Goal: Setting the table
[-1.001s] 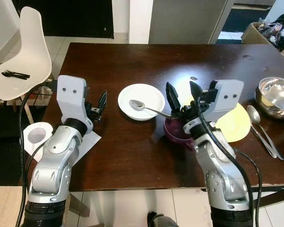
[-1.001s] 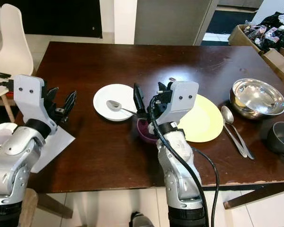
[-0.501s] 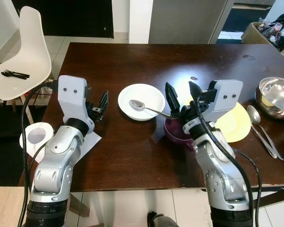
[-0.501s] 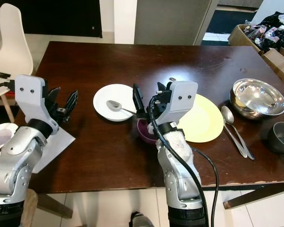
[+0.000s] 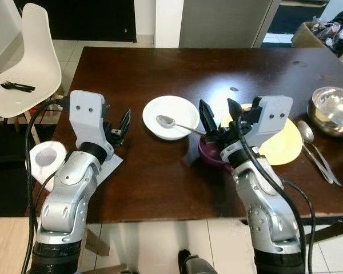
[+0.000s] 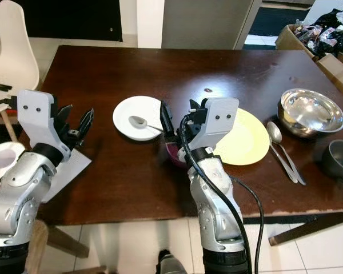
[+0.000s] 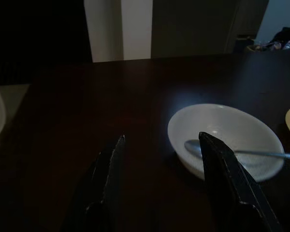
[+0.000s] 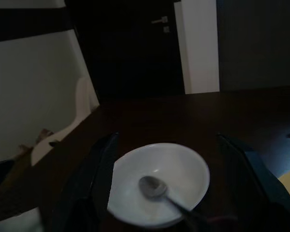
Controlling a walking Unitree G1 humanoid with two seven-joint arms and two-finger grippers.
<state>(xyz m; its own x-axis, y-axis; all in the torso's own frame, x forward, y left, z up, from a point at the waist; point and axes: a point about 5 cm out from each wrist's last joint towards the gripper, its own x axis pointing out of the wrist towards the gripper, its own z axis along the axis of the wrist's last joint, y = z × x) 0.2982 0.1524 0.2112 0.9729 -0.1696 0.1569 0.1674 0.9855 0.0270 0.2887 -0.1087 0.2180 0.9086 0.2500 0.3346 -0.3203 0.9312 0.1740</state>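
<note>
A white bowl (image 5: 170, 116) stands mid-table with a metal spoon (image 5: 172, 124) lying in it, handle pointing right. My right gripper (image 5: 220, 117) is open just right of that bowl, held above a purple bowl (image 5: 210, 157) that it partly hides. To the right lies a yellow plate (image 5: 284, 144). My left gripper (image 5: 118, 126) is open at the table's left side, a short way left of the white bowl. In the left wrist view the white bowl (image 7: 222, 137) and spoon (image 7: 197, 147) sit beyond the fingers (image 7: 226, 179). The right wrist view looks down on the white bowl (image 8: 183, 166).
A steel bowl (image 5: 334, 108) and two spoons (image 5: 317, 155) lie at the table's right end, with a grey cup (image 6: 338, 161) near them. A white chair (image 5: 24, 63) holding black cutlery (image 5: 15, 87) stands left. White paper (image 5: 106, 166) lies at the near left table edge.
The whole picture has shifted slightly, so the camera moved. Both grippers stay open but have drawn back slightly from the bowls.
</note>
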